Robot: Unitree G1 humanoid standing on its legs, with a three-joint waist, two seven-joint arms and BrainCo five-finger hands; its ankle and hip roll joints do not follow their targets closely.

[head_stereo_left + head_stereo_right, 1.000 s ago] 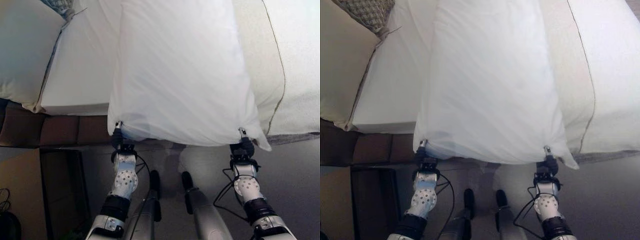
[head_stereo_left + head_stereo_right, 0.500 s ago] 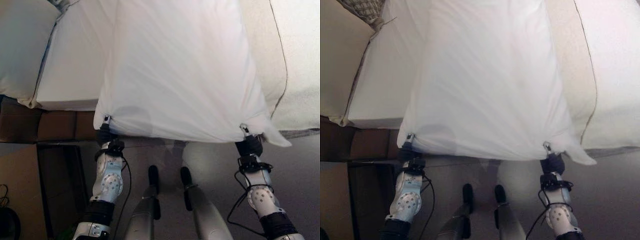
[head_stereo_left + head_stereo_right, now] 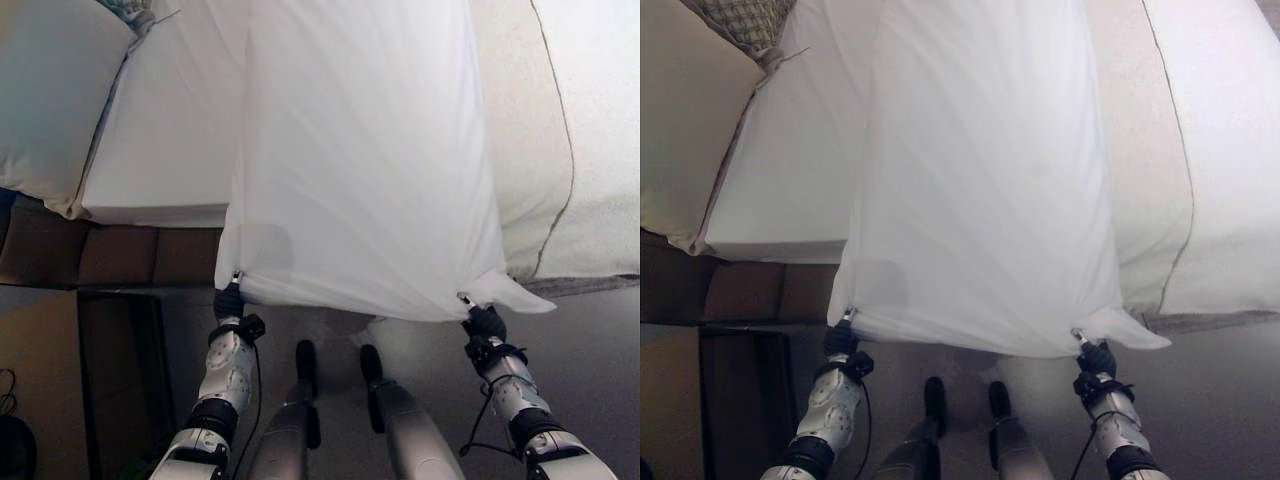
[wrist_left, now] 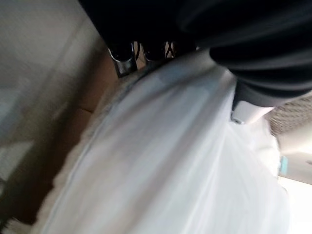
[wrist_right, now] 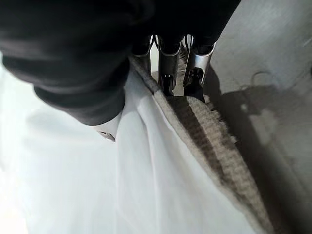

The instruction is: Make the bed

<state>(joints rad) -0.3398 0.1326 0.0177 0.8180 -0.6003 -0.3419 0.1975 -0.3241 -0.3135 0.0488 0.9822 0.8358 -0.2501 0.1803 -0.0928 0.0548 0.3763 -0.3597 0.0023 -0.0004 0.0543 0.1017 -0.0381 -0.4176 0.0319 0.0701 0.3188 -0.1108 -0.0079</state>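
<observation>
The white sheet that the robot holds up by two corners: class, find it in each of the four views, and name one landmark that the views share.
Left eye view: white sheet spans the centre, over the bed.
Right eye view: centre.
Left wrist view: fills the lower part, pinched by the left hand.
Right wrist view: lower left, pinched by the right hand.
Shared landmark: the sheet's pinched lower corners.

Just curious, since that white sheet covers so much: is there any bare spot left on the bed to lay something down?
Yes: the smooth white mattress strip between the cream pillow and the hanging white sheet is bare. Beyond the sheet lies the beige blanket, flat and uncluttered. The near edge is crowded: the left hand and right hand pinch the sheet's corners there.
</observation>
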